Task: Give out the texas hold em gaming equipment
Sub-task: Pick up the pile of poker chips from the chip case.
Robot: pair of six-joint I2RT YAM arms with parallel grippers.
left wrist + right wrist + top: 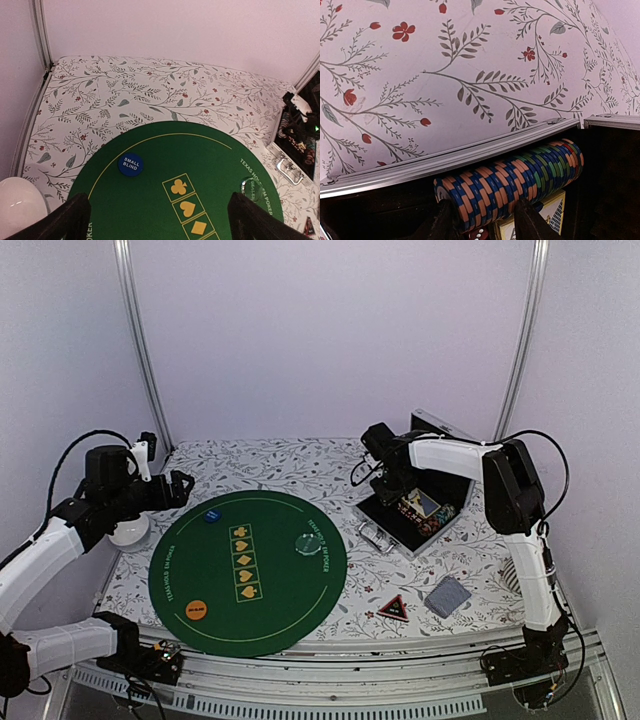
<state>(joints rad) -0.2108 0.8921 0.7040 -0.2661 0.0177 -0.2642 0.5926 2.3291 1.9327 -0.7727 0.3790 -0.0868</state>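
Pale walls and metal posts close in a desk (300, 465) spread with a floral cloth. At its right rear, a row of chips (510, 180) lies on edge in an open case (445, 161) with a dark lining and a ribbed metal rim. The chips are striped discs: blue-and-orange ones run into green, then orange.

The right claw (482, 210) is low over this row with its dark fingers (442, 222) spread to either side of the blue chips. Whether they touch the chips is not clear. A printed box below the row is mostly hidden. The right arm rises from its base, folds at the elbow and reaches back left into the case.

On the round green felt mat (250, 575), printed with yellow suit marks, sit three discs:
- a blue disc (130, 164) lettered SMALL BLIND, near the far left edge
- a clear disc (306, 543), right of centre
- an orange disc (197, 609), at the near left

Off the mat, on the cloth in front of the case, lie a red-black triangle token (393, 608) and grey-blue cards (448, 595).

The left claw (160, 225) hangs above the mat's left rear with its fingers wide apart and nothing between them. The left arm is bent and stretched over the desk's left edge. A white rounded object (17, 205) beside it is cut off by the frame.
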